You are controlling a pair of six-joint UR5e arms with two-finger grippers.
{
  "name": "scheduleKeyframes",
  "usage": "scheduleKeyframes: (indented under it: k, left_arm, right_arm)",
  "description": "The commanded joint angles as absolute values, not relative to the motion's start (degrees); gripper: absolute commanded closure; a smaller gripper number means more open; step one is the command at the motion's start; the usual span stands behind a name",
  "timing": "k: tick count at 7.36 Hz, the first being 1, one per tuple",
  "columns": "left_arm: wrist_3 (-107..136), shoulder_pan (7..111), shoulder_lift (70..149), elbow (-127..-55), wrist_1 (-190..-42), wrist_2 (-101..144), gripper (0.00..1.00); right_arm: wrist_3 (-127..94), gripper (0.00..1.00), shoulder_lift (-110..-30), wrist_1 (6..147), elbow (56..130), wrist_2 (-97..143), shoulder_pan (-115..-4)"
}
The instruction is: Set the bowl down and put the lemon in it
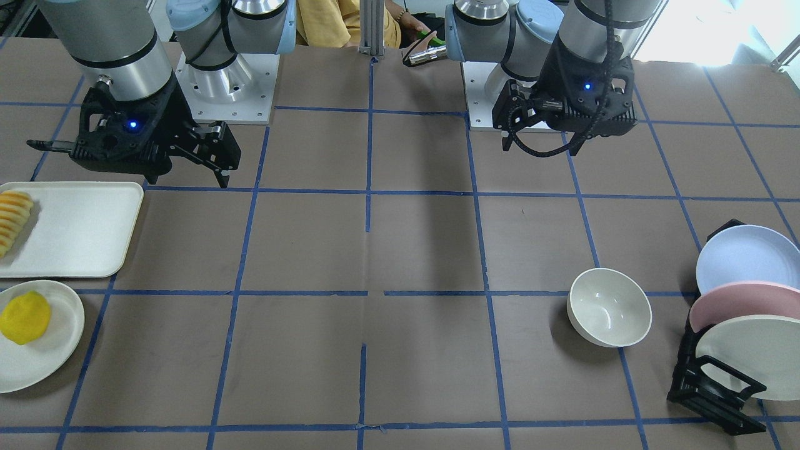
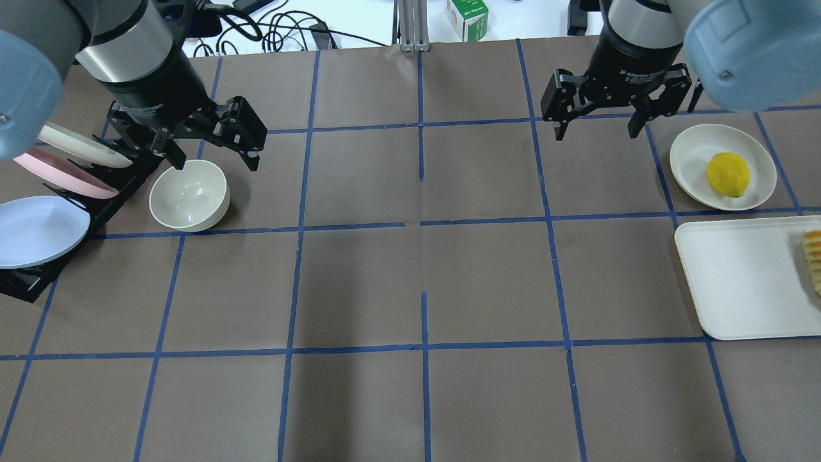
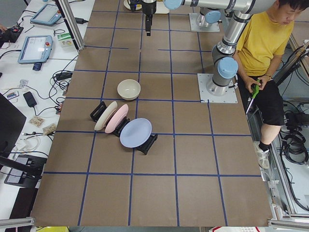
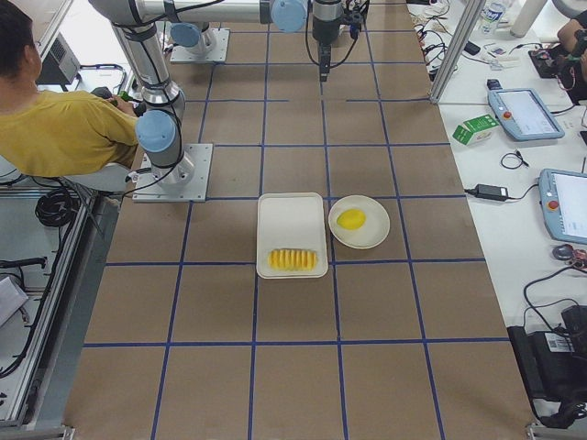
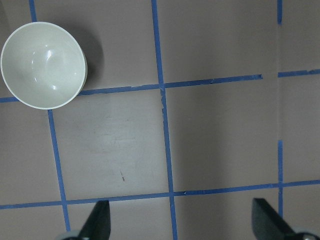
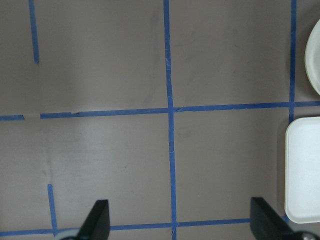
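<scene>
Nearest the front edge, on the left arm's side, a black wire plate rack [image 1: 712, 387] is seen with cream, pink and pale blue plates stood on edge, presumably so that each can be taken by its rim. Just beside it the small, deep, glossy off-white bowl [image 1: 609, 307] is set upright on the brown paper table [image 1: 425, 350], mouth up and empty, so it is ready to receive fruit.

At the opposite end, well apart from the bowl, the bright yellow oval lemon [image 1: 25, 317] is laid on a flat round cream plate [image 1: 56, 359], which may keep it from rolling. Just behind that plate a rectangular white tray [image 1: 81, 231] is placed, with a ridged yellow-brown bread roll [image 1: 14, 219] at its outer end; these are judged no part of the task.

Farther back, both arms are held high above the table. The left gripper [image 2: 215, 162] is kept near the bowl but not around it: in its wrist view the bowl is shown off to one corner, outside the spread, empty fingers [image 5: 97, 222]. The right gripper [image 2: 596, 131] is held beside the lemon's plate, its fingers [image 6: 97, 220] likewise wide apart with nothing between them. Each arm is thus judged to be poised over its own half, and the lemon is not yet in the bowl.
</scene>
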State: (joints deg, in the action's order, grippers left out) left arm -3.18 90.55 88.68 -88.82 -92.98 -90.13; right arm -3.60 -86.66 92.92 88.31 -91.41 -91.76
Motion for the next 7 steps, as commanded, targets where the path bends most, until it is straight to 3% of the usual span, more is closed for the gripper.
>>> scheduleKeyframes:
  k: [1,3,7]
  left_arm:
    - [-2.8,90.3,88.7,-88.9,-92.8,-90.1,0.00]
    - [-3.5,89.8,89.0,-89.4,-92.6,-90.5,0.00]
    - [-18.8,68.1,100.9,-97.7,-73.6,-90.5,0.00]
  right_arm:
    - [-3.6,0.00,-86.7,92.9,88.3,-91.4,-91.8]
    - [-3.6,0.00,-86.6,93.6,88.2,-91.5,-91.8]
    - [-3.5,0.00,-86.0,94.1,88.2,-91.5,-91.1]
